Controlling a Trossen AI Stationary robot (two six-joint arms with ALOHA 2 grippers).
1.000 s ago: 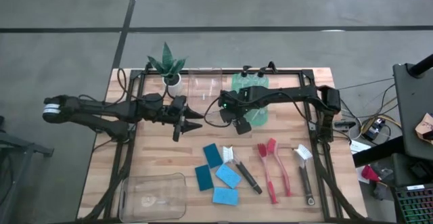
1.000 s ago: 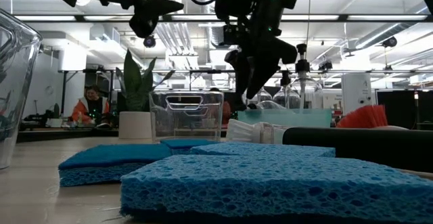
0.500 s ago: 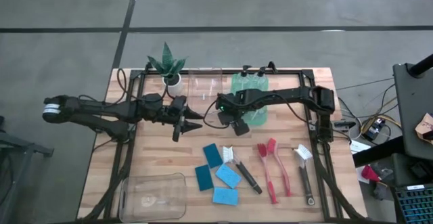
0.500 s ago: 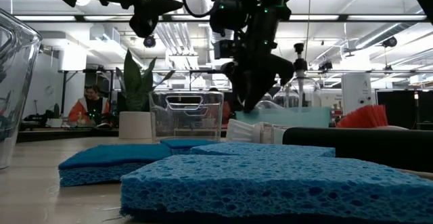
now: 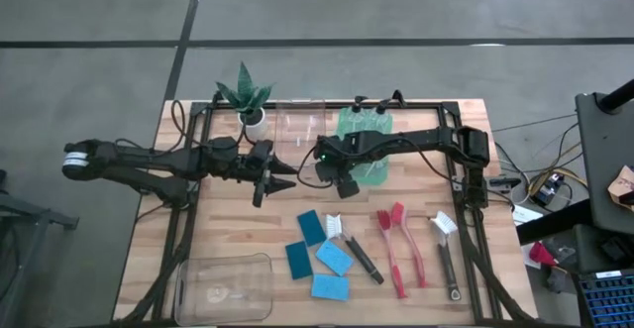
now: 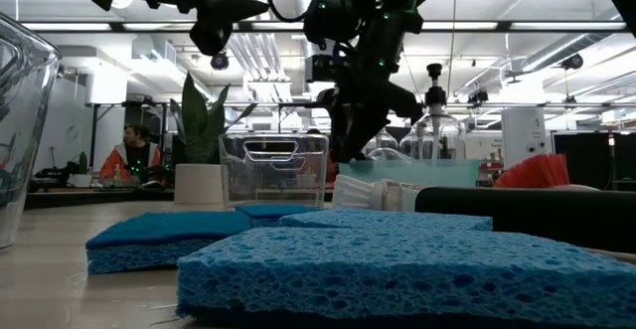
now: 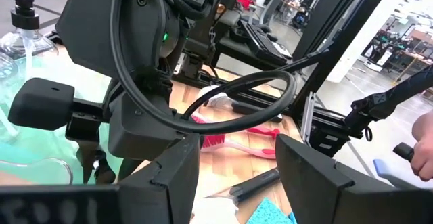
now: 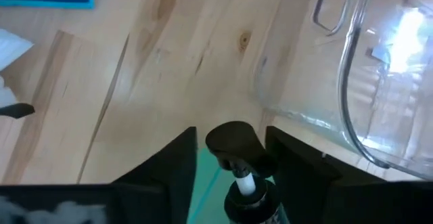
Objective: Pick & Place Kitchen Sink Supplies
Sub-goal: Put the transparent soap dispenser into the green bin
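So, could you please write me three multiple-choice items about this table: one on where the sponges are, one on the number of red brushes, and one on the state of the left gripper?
1. The flat blue rectangular sponges lie
A. in the clear plastic bin
B. on the bare wooden table
C. in the green plastic bin

2. How many long-handled red dish brushes are there?
A. one
B. two
C. four

3. The left gripper is
A. open and empty
B. shut on a sponge
C. shut on a brush

Answers: 1 B, the high view shows all four directly on the wood; 2 B, two red handles lie side by side; 3 A, the left wrist view shows its fingers apart with nothing between them.
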